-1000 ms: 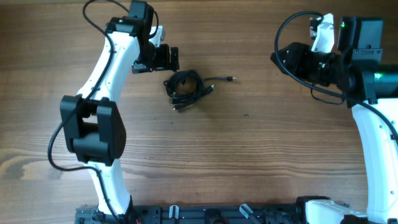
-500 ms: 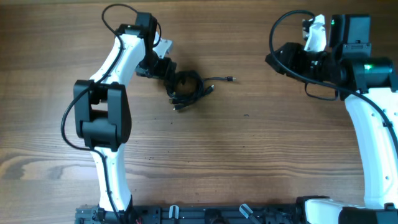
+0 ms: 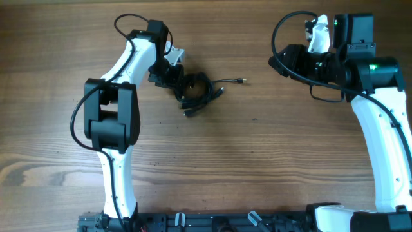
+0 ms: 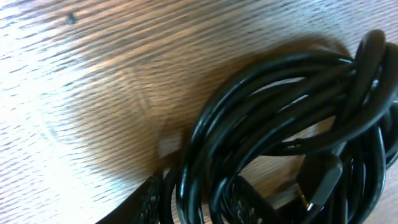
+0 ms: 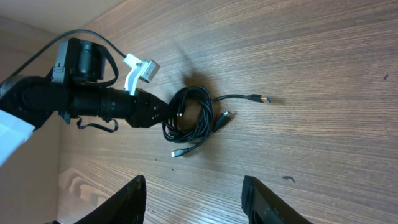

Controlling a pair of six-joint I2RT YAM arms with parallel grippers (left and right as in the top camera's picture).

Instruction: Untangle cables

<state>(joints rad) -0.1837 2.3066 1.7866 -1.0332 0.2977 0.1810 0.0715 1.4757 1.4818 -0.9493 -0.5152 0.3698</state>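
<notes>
Black cables [image 3: 193, 90] bundled on wood table [image 3: 257, 161], left claw [image 4: 199, 198] closing on them, right claw [image 5: 196, 199] apart

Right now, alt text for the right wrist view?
A small tangled coil of black cables lies on a wooden table, one plug end trailing right. The left tool reaches in from the left to the coil's edge; grip unclear. The right tool hangs open and empty in the foreground.

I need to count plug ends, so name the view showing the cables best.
Right wrist view: the whole bundle of cables lies in sight, plug ends sticking out. Overhead shows the same, smaller, with the left hand at its edge. Left wrist shows only close-up coils.
</notes>
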